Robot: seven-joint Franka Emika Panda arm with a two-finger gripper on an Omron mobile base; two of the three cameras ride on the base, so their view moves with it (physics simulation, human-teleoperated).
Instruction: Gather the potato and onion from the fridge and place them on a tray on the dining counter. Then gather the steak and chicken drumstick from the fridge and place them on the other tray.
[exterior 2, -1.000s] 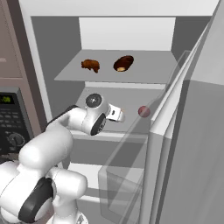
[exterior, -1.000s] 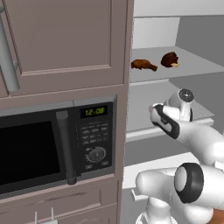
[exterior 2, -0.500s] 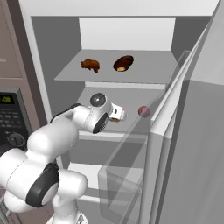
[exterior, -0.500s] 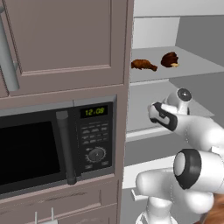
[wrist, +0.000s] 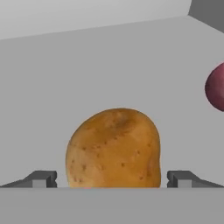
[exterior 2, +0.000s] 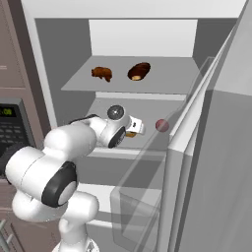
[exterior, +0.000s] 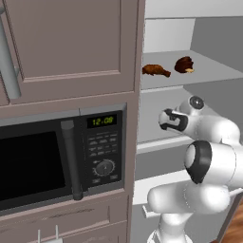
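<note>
Inside the open fridge [exterior 2: 64, 54], the brown speckled potato [wrist: 113, 148] lies on the middle shelf between the fingertips [wrist: 41, 178] of my open gripper [wrist: 111, 178], which do not touch it. From the right base view the gripper [exterior 2: 135, 127] reaches over the potato [exterior 2: 130, 133]. The dark red onion [wrist: 216, 87] rests to the right on the same shelf [exterior 2: 162, 125]. On the shelf above lie the chicken drumstick [exterior: 155, 70] [exterior 2: 102, 74] and the steak [exterior: 184, 64] [exterior 2: 139, 70]. The hand [exterior: 167, 121] is level with the middle shelf. The trays and dining counter are out of view.
The fridge door [exterior 2: 216, 147] stands open on the right, with a clear bin [exterior 2: 142, 216] low on it. A brown cabinet [exterior: 71, 42] with a black microwave [exterior: 57, 166] flanks the fridge on the left. The grey shelf edge [exterior 2: 123, 96] hangs just above the hand.
The arm has stretched a little deeper into the fridge along the middle shelf, bringing the hand closer to the potato. The jaws have stayed open.
</note>
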